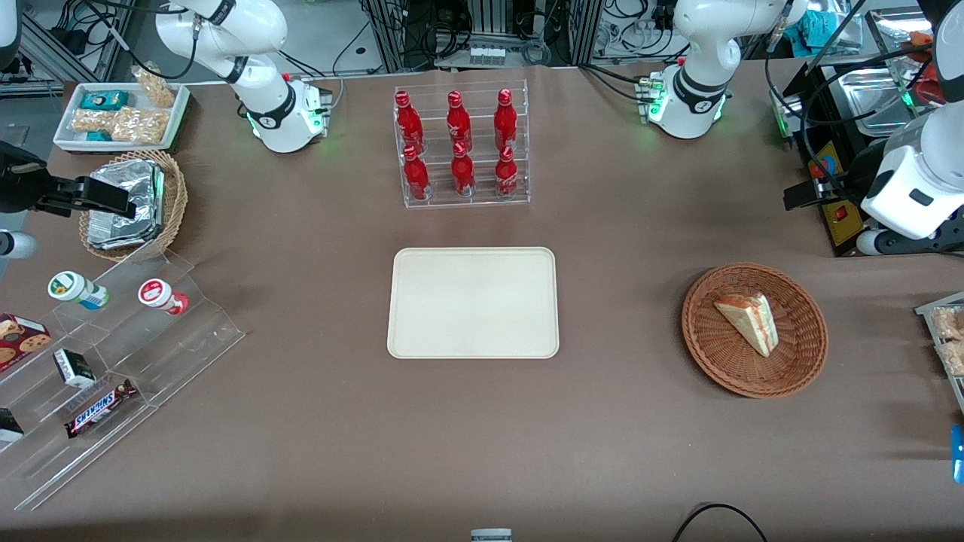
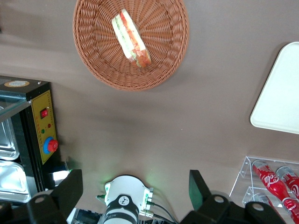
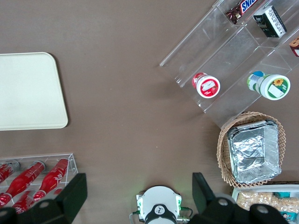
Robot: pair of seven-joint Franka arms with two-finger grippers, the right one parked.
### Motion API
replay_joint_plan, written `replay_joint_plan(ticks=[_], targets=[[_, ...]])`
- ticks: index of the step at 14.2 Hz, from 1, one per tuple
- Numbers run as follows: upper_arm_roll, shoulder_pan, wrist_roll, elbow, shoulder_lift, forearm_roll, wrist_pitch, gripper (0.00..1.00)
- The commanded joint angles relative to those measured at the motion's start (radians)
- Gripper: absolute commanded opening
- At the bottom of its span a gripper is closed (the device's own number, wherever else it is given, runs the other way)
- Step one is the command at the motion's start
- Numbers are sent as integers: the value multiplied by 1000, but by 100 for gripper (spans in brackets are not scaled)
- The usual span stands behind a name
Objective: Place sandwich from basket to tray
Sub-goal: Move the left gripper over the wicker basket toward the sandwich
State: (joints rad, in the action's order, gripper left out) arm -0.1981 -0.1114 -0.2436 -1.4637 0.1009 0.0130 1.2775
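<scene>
One sandwich is lying in the basket on the table in the front view, toward the working arm's end, well apart from the bare tray. Six red bottles are standing in a clear rack farther from the camera than the tray.

Seen from the left wrist, the gripper is hanging high over the table with its fingers spread wide, gripping nothing; the sandwich is sitting in the basket.

From the right wrist, the tray is showing bare.
</scene>
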Motion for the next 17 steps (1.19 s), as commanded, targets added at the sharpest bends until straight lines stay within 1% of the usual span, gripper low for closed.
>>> replay_joint_plan(ticks=[1,11,13,15,17], targets=[[8,16,39,23,28,-2,57,100],[2,22,30,11,39,7,76,100],[2,22,29,-18,37,8,77,100],[2,22,24,-73,40,37,88,100],[2,22,23,-172,28,53,193,100]])
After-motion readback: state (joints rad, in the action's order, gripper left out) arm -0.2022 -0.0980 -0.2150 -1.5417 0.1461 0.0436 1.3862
